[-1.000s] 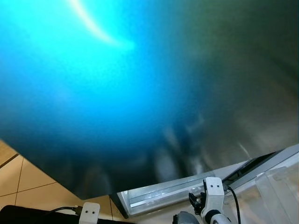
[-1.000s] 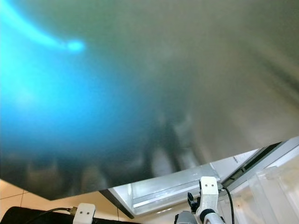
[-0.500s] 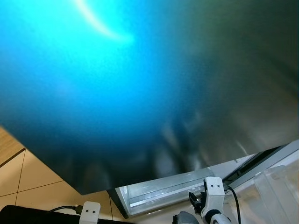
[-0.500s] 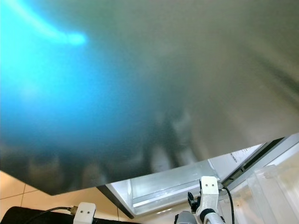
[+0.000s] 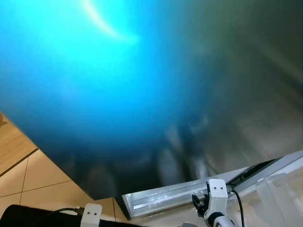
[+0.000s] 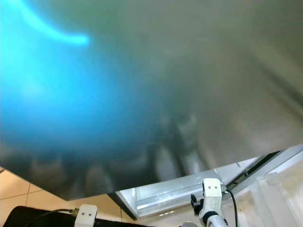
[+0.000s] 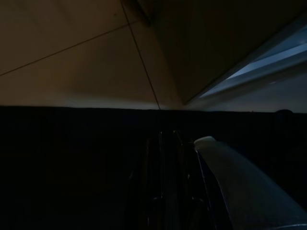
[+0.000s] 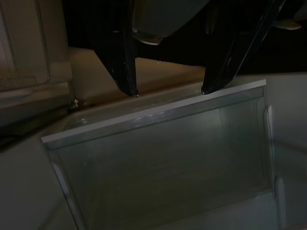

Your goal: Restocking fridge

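Note:
The steel fridge door (image 5: 142,94) hangs very close in front of me, lit with a blue reflection. Below its edge I see a pale fridge shelf front (image 5: 165,196) and a clear door bin (image 5: 279,194). My right arm's wrist (image 5: 216,198) reaches up toward that opening. In the right wrist view my right gripper (image 8: 168,90) stands open with nothing between its fingertips. Its two black fingers (image 8: 124,62) hover just over the white rim of a clear plastic bin (image 8: 168,158). The left wrist view is dark, with a pale rounded shape (image 7: 240,187) I cannot identify.
Beige floor tiles (image 5: 28,179) show at the lower left under the door's edge. My left arm's white wrist piece (image 5: 90,215) stays low over a black surface (image 5: 28,217). The fridge's dark frame edge (image 5: 255,170) runs along the right.
The door's lower edge has shifted up at the left, uncovering more floor tile. Both wrists hold about the same place in the head views.

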### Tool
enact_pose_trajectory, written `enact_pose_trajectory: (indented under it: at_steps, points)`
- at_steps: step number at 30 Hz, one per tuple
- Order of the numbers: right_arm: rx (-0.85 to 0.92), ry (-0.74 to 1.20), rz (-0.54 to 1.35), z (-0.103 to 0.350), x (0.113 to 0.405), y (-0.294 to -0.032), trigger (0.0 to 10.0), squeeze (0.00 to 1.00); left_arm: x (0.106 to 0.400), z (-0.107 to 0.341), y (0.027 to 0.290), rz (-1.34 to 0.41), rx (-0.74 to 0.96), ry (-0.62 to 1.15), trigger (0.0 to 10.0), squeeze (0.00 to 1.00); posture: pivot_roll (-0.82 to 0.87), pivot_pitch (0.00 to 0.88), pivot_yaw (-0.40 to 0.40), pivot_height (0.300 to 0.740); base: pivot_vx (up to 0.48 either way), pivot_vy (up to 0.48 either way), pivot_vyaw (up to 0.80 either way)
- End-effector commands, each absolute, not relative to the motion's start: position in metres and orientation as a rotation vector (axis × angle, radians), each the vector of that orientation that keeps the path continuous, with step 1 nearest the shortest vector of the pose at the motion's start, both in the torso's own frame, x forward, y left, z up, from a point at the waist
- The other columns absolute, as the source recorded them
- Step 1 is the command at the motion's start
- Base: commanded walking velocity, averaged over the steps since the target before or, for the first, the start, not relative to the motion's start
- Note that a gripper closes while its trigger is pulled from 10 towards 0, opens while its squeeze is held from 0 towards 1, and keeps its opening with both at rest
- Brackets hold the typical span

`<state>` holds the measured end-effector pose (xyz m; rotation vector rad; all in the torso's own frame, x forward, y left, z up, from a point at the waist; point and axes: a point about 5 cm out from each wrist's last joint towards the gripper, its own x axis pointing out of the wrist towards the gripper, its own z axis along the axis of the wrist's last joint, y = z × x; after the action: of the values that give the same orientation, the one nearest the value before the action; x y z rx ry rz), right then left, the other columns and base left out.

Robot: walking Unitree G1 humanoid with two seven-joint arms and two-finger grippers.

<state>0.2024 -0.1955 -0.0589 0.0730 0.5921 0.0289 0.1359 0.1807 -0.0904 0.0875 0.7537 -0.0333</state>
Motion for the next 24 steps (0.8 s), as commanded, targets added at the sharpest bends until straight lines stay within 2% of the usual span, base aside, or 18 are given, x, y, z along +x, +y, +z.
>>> enact_pose_trajectory:
  at_steps: [1, 11, 17, 24]
  points:
    - [0.074, 0.619, 0.024, -0.0634, 0.1953, -0.1959, 10.0, 0.00, 0.1265, -0.0950, 0.1762, -0.037, 0.075, 0.795, 10.0, 0.00, -0.10, 0.126, 0.025, 0.691, 0.000, 0.000, 0.00]
    - [0.070, 0.607, 0.063, -0.0624, 0.1960, -0.1933, 10.0, 0.00, 0.1268, -0.0951, 0.1767, -0.038, 0.078, 0.797, 10.0, 0.00, -0.10, 0.120, 0.026, 0.691, 0.000, 0.000, 0.00]
    - [0.057, 0.607, 0.079, -0.0622, 0.1959, -0.1930, 10.0, 0.00, 0.1269, -0.0951, 0.1767, -0.045, 0.082, 0.799, 10.0, 0.00, -0.10, 0.108, 0.027, 0.711, 0.000, 0.000, 0.00]
    - [0.071, 0.648, 0.026, -0.0658, 0.1936, -0.1952, 10.0, 0.00, 0.1269, -0.0951, 0.1766, -0.053, 0.083, 0.799, 10.0, 0.00, -0.11, 0.097, 0.023, 0.716, 0.000, 0.000, 0.00]
